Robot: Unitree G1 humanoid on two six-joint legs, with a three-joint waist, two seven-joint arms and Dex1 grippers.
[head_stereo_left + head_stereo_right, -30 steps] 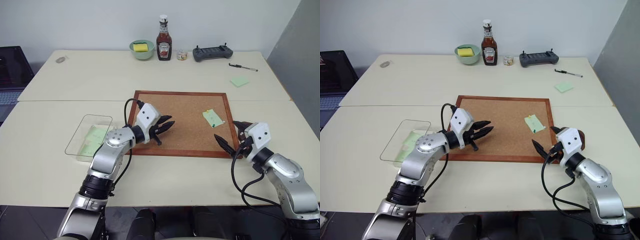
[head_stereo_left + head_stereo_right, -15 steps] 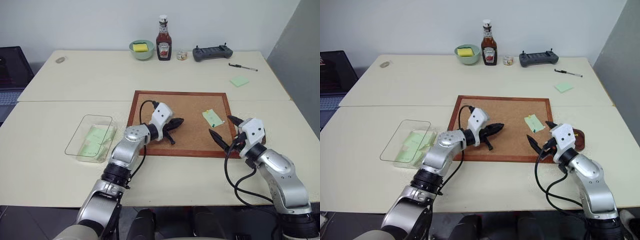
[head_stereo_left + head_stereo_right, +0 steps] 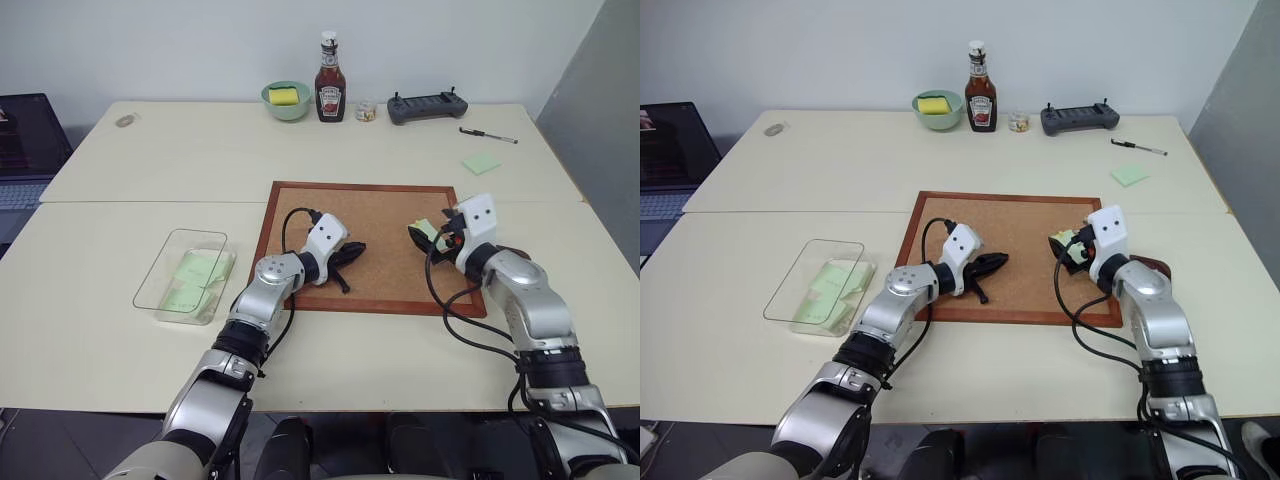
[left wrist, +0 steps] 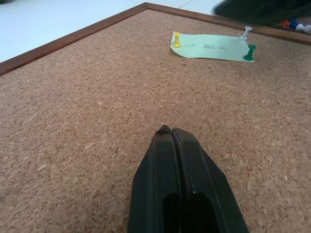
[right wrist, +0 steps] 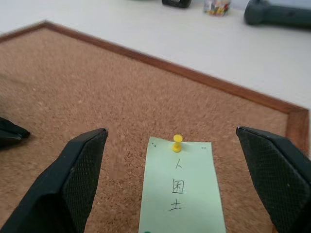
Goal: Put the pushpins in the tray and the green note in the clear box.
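The green note (image 5: 182,194), pinned to the corkboard (image 5: 87,97), carries three small handwritten marks in a column: a stroke like "人", a boxed character like "困", and one like "土". From the left wrist they show only as faint pen marks. The label on the ketchup bottle (image 3: 328,92) is too small to read.

The right gripper (image 3: 428,236) hides most of the green note (image 3: 427,228).
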